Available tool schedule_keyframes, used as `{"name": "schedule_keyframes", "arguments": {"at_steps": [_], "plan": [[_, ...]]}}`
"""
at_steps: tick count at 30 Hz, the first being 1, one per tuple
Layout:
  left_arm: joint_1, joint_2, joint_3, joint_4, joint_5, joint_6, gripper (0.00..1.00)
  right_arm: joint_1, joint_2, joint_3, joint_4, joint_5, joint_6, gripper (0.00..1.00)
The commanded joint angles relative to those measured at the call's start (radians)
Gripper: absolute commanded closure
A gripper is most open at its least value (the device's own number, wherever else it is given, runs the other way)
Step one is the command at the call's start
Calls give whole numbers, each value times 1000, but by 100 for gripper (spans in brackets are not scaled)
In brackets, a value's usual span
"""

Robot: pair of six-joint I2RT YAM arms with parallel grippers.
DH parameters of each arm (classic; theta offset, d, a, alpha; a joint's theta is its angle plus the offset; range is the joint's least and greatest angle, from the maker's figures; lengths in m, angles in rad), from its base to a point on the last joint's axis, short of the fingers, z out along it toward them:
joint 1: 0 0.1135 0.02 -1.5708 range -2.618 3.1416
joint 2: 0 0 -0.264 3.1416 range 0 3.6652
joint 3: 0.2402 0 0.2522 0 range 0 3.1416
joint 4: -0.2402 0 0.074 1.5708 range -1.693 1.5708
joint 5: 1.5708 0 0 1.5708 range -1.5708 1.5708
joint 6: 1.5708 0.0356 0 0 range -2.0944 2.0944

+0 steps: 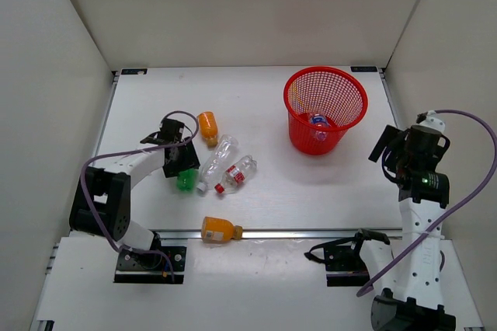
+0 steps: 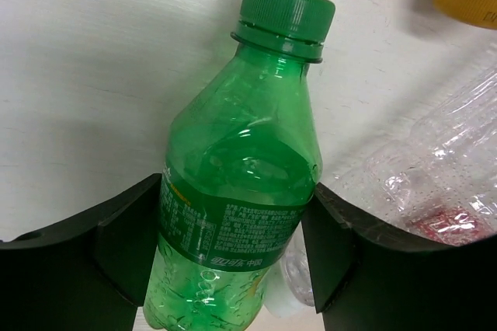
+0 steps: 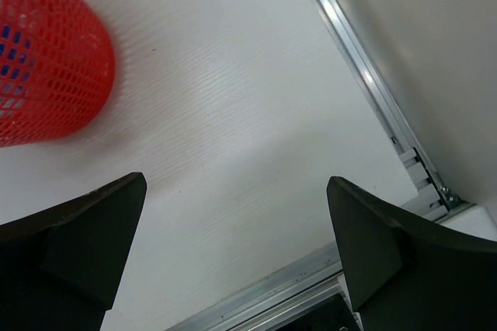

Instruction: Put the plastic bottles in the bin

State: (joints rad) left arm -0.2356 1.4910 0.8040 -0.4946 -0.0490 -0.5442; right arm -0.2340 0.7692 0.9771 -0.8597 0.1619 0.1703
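- Progress looks early. One clear plastic bottle with a blue and red label [image 1: 318,122] lies inside the round red plastic mesh bin [image 1: 304,138], which stands upright at the far right of the white worktop [image 1: 264,214].
- Bottles outside the bin number five, all on the left half of the worktop and well apart from the bin.
- Grip in hand: the left gripper [image 2: 233,226] is down over the green plastic bottle [image 2: 237,183]. Its black fingers [image 2: 116,249] pinch the labelled body from both sides, with the green cap pointing away from the wrist. Whether the bottle rests on the worktop or sits just off it cannot be told.
- Neighbours: a long clear plastic bottle [image 1: 217,158] lies just beside the green one, and a shorter clear plastic bottle with a red cap [image 1: 237,172] lies against its other side.
- Orange ones: an orange plastic bottle [image 1: 207,127] lies just beyond that cluster. A second orange plastic bottle [image 1: 218,229] lies apart at the near edge, touching or almost touching the aluminium rail [image 1: 311,234].
- Other arm: the right gripper [image 3: 237,187] hangs over bare worktop to the right of the bin. Its fingers are spread wide with nothing between them.
- Judgement: the step under way is picking up the green bottle. It has yet to be carried across the worktop and dropped over the rim. Four more bottles would then be left to collect, so most of the task lies ahead.
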Motion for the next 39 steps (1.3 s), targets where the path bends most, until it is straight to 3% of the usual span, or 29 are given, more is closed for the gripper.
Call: {"name": "schedule_keyframes", "arguments": {"at_steps": [1,3,6,9,11,15,18,21,25,30,32,35,38,39], "plan": [[4,-20,24,5,-12,-20,44,-34,-30,-21,-15,117,70,1],[18,-70,53,-40,-32,-8,49,-69,-60,-52,-13,105,81,1],[22,-168,107,-90,-55,7,47,-123,-102,-144,17,39,66,1],[-2,-239,217,-145,-104,35,46,-140,-73,-192,14,-28,69,1],[-54,-229,369,-179,-104,61,45,-133,-24,-186,2,-42,74,1],[-203,-106,615,-156,-124,87,42,-116,-50,-175,45,-61,97,0],[-318,24,831,-81,-37,66,41,-119,-68,-164,56,-105,97,1],[-401,152,943,10,24,41,40,-108,-94,-186,65,-122,104,1],[-468,341,1124,134,110,-20,39,-64,-113,-198,82,-156,139,1],[-560,633,1542,105,127,-42,38,5,-168,-213,79,-164,176,1],[-570,653,1551,120,115,-59,37,25,-185,-213,65,-165,189,1],[-564,623,1442,160,133,-76,34,47,-191,-222,56,-165,201,1],[-593,591,1402,117,124,-34,1,67,-199,-244,67,-199,189,1],[-594,571,1400,93,101,4,2,77,-197,-239,65,-206,186,1]]}}
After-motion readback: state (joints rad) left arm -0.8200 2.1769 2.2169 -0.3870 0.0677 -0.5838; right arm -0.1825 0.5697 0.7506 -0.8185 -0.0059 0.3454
